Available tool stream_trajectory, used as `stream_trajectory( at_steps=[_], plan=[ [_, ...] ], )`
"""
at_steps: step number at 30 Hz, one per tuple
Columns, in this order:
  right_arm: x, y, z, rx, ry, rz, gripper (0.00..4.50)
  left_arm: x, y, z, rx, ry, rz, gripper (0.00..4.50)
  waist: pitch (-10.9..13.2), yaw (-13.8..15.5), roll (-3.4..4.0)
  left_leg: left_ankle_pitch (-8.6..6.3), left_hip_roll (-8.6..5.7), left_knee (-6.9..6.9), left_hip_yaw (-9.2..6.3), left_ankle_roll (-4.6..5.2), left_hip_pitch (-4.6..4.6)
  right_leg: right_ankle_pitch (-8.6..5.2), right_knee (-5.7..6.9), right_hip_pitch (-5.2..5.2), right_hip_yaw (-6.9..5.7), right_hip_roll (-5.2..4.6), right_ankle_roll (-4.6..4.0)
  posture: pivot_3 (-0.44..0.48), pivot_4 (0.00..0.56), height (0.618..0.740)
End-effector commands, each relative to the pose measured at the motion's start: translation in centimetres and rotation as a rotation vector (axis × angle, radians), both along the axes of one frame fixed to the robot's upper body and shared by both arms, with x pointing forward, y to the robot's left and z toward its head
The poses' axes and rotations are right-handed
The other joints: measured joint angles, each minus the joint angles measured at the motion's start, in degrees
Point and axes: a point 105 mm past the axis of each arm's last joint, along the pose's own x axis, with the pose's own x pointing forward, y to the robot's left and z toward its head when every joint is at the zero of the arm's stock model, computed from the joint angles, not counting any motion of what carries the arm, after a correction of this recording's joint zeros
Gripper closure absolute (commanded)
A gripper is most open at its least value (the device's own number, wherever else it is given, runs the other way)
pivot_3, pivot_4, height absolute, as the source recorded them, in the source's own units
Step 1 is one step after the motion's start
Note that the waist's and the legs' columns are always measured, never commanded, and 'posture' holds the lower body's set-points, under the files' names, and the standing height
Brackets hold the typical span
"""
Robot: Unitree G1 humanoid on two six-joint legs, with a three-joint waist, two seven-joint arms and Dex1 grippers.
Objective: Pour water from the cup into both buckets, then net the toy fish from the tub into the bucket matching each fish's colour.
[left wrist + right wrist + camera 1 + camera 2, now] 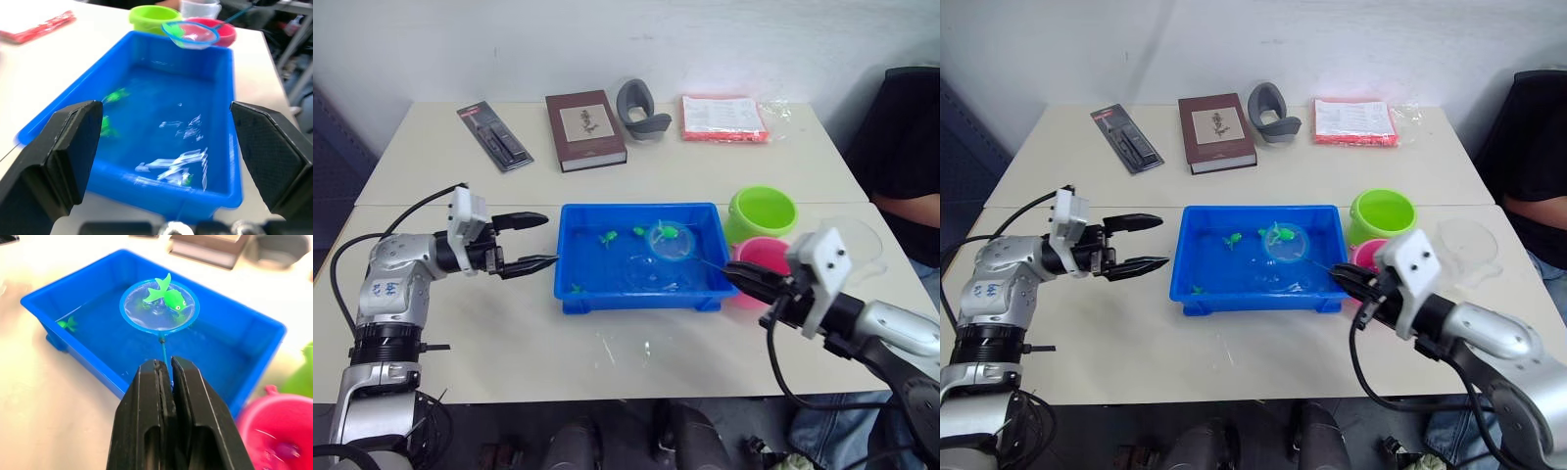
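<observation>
no legible text, book cover [584,128] and red packet [723,118] unreadable

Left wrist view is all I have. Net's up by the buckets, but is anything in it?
Observer: Yes, one green fish lies in the net, held above the tub.
Operator: Who's holding the net?
Observer: The right gripper, shut on the thin handle.
Operator: Anything behind me on the table?
Observer: A brown book, a grey holder and a red packet along the far edge.
</observation>
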Motion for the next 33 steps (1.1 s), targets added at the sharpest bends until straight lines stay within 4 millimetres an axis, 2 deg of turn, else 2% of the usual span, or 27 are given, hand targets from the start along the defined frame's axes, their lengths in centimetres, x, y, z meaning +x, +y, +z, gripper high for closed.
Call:
stream_trajectory(
  at_steps=[1,5,11,13,17,19,21,24,27,33],
  plan=[
    [-1.7,-1.7,2.3,0.007,-0.147,-0.101,4.5,-0.5,-2.5,1.6,-0.007,-0.038,-0.105,0.04,0.0,0.3,0.0,0.0,0.0,0.0,0.0,0.0,0.01,0.0,0.0,0.01,0.0,0.02,0.0,0.0,0.15,0.74],
    [-3.6,-3.5,2.0,-0.059,-0.165,-0.203,4.5,-0.4,-4.5,1.9,-0.016,-0.042,-0.167,0.04,0.0,0.3,0.01,0.0,-0.02,0.04,0.01,0.0,0.02,0.0,0.03,0.03,0.08,0.06,0.01,0.0,0.15,0.74],
    [-5.6,-7.3,1.2,-0.235,-0.19,-0.382,4.5,0.1,-6.2,2.0,-0.028,-0.03,-0.232,0.04,0.0,0.2,0.01,0.01,-0.01,0.0,0.08,-0.01,0.12,0.0,0.03,0.06,0.13,0.14,0.01,0.0,0.15,0.74],
    [-5.7,-8.0,0.6,-0.367,-0.22,-0.384,4.5,-0.1,-6.8,1.7,-0.034,-0.017,-0.254,0.04,0.0,0.2,0.0,0.01,-0.02,-0.09,0.23,-0.01,0.27,0.0,0.04,0.08,0.17,0.17,0.01,0.0,0.15,0.74],
    [-5.1,-9.4,-0.6,-0.516,-0.276,-0.407,4.5,-0.5,-7.6,1.2,-0.035,0.003,-0.302,0.04,0.0,0.0,0.0,0.01,0.0,-0.2,0.61,-0.01,0.63,0.0,0.08,0.13,0.5,0.23,0.01,0.0,0.15,0.74],
    [-4.5,-9.7,-1.5,-0.597,-0.3,-0.408,4.5,-0.5,-7.8,1.2,-0.038,0.001,-0.309,0.04,0.0,0.0,0.0,0.01,0.0,-0.22,0.68,-0.02,0.72,0.0,0.08,0.13,0.61,0.25,0.01,0.0,0.15,0.74],
    [-4.0,-9.7,-1.4,-0.665,-0.362,-0.408,4.5,-0.4,-7.9,1.1,-0.041,-0.001,-0.31,0.04,0.0,0.0,0.01,0.01,0.02,-0.22,0.74,-0.02,0.76,-0.01,0.06,0.13,0.81,0.26,-0.01,0.0,0.15,0.74],
    [-3.4,-9.5,-2.2,-0.895,-0.422,-0.351,4.5,-0.4,-8.0,1.0,-0.05,-0.005,-0.306,0.04,0.0,0.0,0.01,0.01,0.02,-0.19,0.77,-0.02,0.79,-0.02,0.06,0.12,1.09,0.25,-0.01,0.0,0.15,0.74],
    [-2.9,-9.4,-2.1,-1.128,-0.545,-0.297,4.5,-0.4,-7.6,0.7,-0.061,-0.008,-0.283,0.04,0.0,0.0,0.01,0.01,0.03,-0.2,0.82,-0.03,0.83,-0.03,0.06,0.12,1.26,0.25,-0.02,0.0,0.15,0.74],
    [-2.9,-9.3,-2.9,-1.281,-0.692,-0.242,4.5,-0.4,-7.2,0.3,-0.086,-0.012,-0.241,0.04,0.0,0.1,0.01,0.03,0.04,-0.19,0.83,-0.06,0.84,-0.03,0.06,0.12,1.28,0.23,-0.02,0.0,0.15,0.74]
  ],
)
